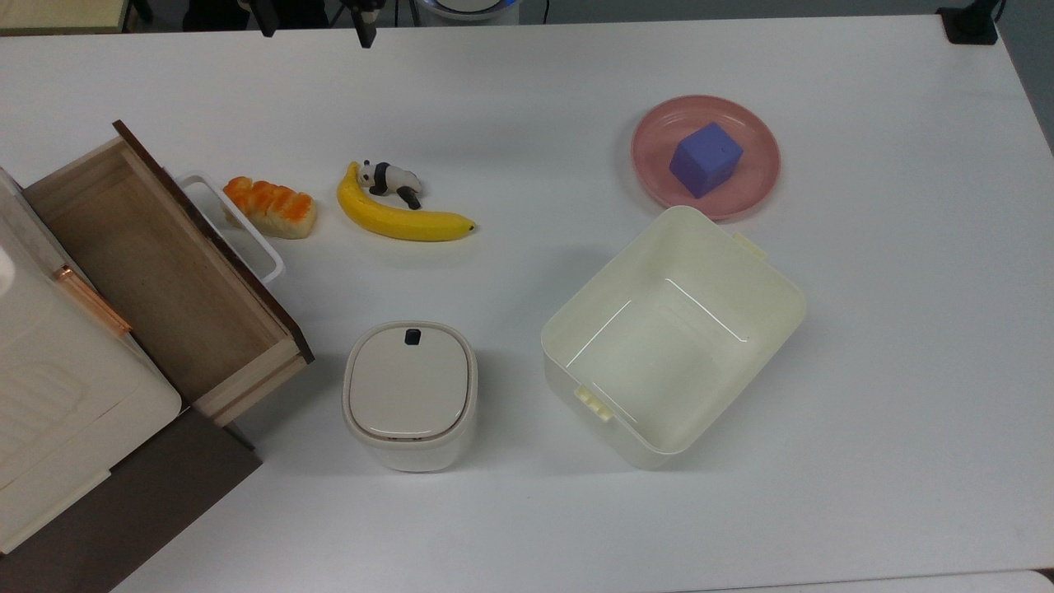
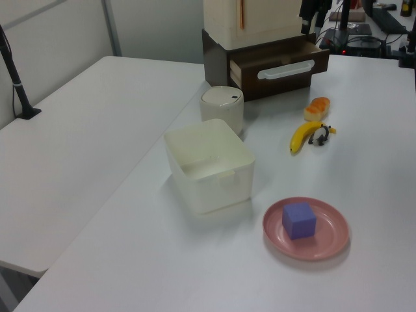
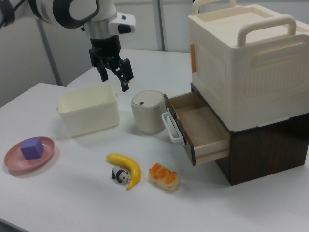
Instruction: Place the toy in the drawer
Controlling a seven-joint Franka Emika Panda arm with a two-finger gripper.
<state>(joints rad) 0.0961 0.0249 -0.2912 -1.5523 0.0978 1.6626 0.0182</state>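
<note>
The toy [image 1: 391,181], a small black-and-white panda, lies on the white table against the inner curve of a yellow banana [image 1: 395,221]; it also shows as the toy [image 3: 120,175] and the toy [image 2: 320,137]. The drawer [image 1: 156,263] stands pulled open at the top view's left, its light-wood inside bare, with a dark front panel and a white loop handle [image 1: 239,222]. My gripper [image 3: 115,79] hangs open and holds nothing, well above the table and far from the toy. In the top view the gripper [image 1: 317,29] is at the upper edge.
An orange bread piece [image 1: 272,207] lies between the drawer handle and the banana. A lidded cream container [image 1: 409,391] and an open cream bin [image 1: 790,284] stand nearer the front. A purple cube [image 1: 706,159] sits on a pink plate [image 1: 659,123]. A cream box [image 3: 246,63] tops the cabinet.
</note>
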